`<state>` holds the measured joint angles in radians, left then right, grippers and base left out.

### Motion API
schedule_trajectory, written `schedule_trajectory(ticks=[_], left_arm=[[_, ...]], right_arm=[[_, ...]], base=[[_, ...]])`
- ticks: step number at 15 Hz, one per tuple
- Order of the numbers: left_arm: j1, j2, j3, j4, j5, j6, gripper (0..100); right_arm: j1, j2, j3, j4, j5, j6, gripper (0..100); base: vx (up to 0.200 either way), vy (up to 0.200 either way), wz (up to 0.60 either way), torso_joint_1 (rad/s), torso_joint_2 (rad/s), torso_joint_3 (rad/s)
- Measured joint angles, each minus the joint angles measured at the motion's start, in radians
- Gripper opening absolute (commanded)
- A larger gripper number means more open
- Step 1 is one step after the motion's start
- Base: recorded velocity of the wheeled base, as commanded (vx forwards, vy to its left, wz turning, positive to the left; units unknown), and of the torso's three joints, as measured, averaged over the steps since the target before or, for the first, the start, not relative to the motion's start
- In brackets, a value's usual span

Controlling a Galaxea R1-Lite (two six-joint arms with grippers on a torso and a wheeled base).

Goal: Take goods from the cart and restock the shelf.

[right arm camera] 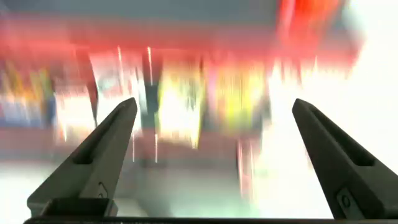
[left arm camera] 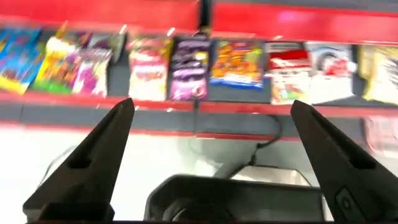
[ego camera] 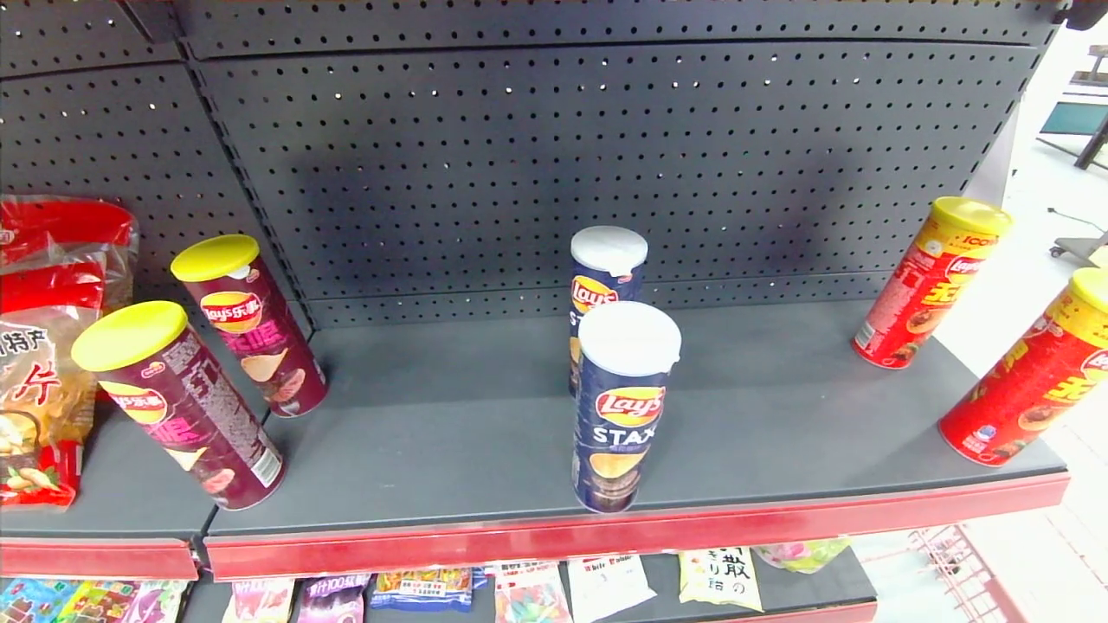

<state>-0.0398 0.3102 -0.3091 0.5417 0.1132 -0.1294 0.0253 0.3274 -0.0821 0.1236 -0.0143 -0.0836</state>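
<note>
Main risk was on the grey metal shelf (ego camera: 450, 433). The front dark-blue chip can w/ white lid (ego camera: 623, 407) stood right at the red front edge strip (ego camera: 606, 532), its twin (ego camera: 606, 268) just behind it. A clumsy placement beside them could prob. knock the front one off. The two maroon cans w/ yellow lids (ego camera: 177, 407) (ego camera: 251, 324) stood at the shelf's left. The two red cans w/ yellow lids (ego camera: 930, 281) (ego camera: 1030, 372) stood at the right, the nearer one close to the corner, so an arm swinging in from that side might clip it.

Nothing was in hand yet, so no stock was on its way. A red wire frame (ego camera: 952, 562) low at right may have been the cart; couldn't tell.

The left end effector (left arm camera: 212, 104) sat low, facing the lower shelf's row of bright snack packets (left arm camera: 186, 65), fingers spread wide, empty. The right end effector (right arm camera: 214, 102) was likewise spread wide w/ nothing between its fingers, pointed at what looked like packets too.
</note>
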Motion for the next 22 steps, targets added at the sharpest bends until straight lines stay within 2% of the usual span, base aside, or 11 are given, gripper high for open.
schedule_trajectory(ticks=[1,3,4,5,7,10,11,13,16,19,22], left_arm=[[0.039,-0.011,0.012,0.000,0.002,-0.006,100],[0.125,-0.012,0.027,-0.022,-0.004,-0.011,100],[0.141,-0.018,0.039,-0.053,-0.023,-0.009,100],[0.143,-0.037,0.050,-0.082,-0.049,-0.001,100],[0.120,-0.127,0.087,-0.168,-0.099,0.048,100],[0.090,-0.214,0.206,-0.465,-0.127,0.091,100],[0.080,-0.231,0.255,-0.523,-0.131,0.099,100],[0.051,-0.273,0.296,-0.540,-0.135,0.104,100],[0.040,-0.302,0.307,-0.540,-0.136,0.104,100],[0.039,-0.310,0.308,-0.540,-0.136,0.108,100],[0.038,-0.312,0.309,-0.540,-0.136,0.111,100]], right_arm=[[-0.013,-0.057,-0.024,0.074,-0.008,0.008,100],[-0.036,-0.160,-0.054,0.134,-0.004,0.043,100],[-0.036,-0.205,-0.061,0.137,0.029,0.055,100],[-0.031,-0.244,-0.056,0.110,0.057,0.062,100],[-0.025,-0.289,-0.009,-0.040,0.078,0.081,100],[-0.024,-0.316,0.030,-0.071,0.052,0.093,100],[-0.023,-0.318,0.034,-0.074,0.049,0.097,100],[-0.019,-0.316,0.038,-0.074,0.058,0.105,100],[-0.022,-0.320,0.052,-0.096,0.105,0.054,100],[-0.024,-0.322,0.078,-0.127,0.018,0.095,100],[-0.024,-0.323,0.082,-0.126,0.040,0.082,100]], base=[[0.000,0.000,0.00,0.000,0.00,0.000],[0.000,0.000,0.00,0.000,0.00,0.000],[0.000,0.000,0.00,0.000,0.00,0.000],[0.000,0.000,0.00,0.000,0.00,0.000],[0.000,0.000,0.00,0.000,0.00,0.000],[0.000,0.000,0.00,0.000,0.00,0.000],[0.000,0.000,0.00,0.000,0.00,0.000],[0.000,0.000,0.00,0.000,0.00,0.000],[0.000,0.000,0.00,0.000,0.00,0.000],[0.000,0.000,0.00,0.000,0.00,0.000],[0.000,0.000,0.00,0.000,0.00,0.000]])
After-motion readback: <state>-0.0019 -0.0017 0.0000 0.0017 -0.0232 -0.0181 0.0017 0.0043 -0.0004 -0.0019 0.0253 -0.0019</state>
